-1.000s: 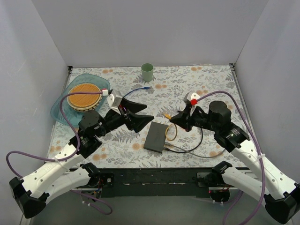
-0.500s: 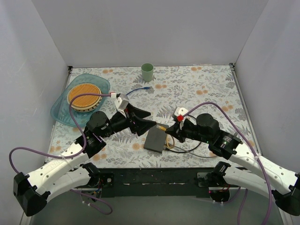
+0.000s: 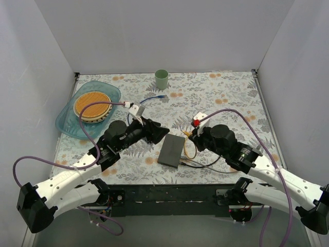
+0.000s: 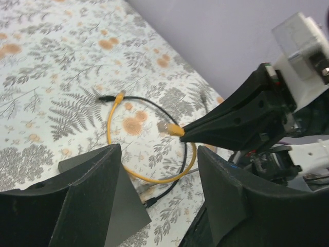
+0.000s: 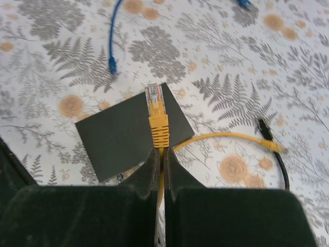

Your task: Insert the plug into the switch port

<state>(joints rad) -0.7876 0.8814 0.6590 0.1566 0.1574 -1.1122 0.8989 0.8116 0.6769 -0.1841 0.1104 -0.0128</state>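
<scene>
Dark grey switch point(image 3: 171, 150) lying flat at centre of the top view, right gripper point(image 5: 160, 152) clamped on the yellow plug point(image 5: 156, 110) by the switch's upper right corner, left gripper point(image 4: 157, 154) spread wide and holding nothing, near its upper left

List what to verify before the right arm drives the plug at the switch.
1. Plug gripped: ok. Right gripper is shut on the yellow cable just behind the plug.
2. Plug tip exposed, pointing ahead: ok.
3. Plug lined up with a port: cannot tell. It shows against the plain top of the switch; no sockets are visible.
4. Switch braced: not ok. Left gripper is open, clamping nothing.
5. Cable slack: ok. The yellow cable lies in a loose loop.
</scene>
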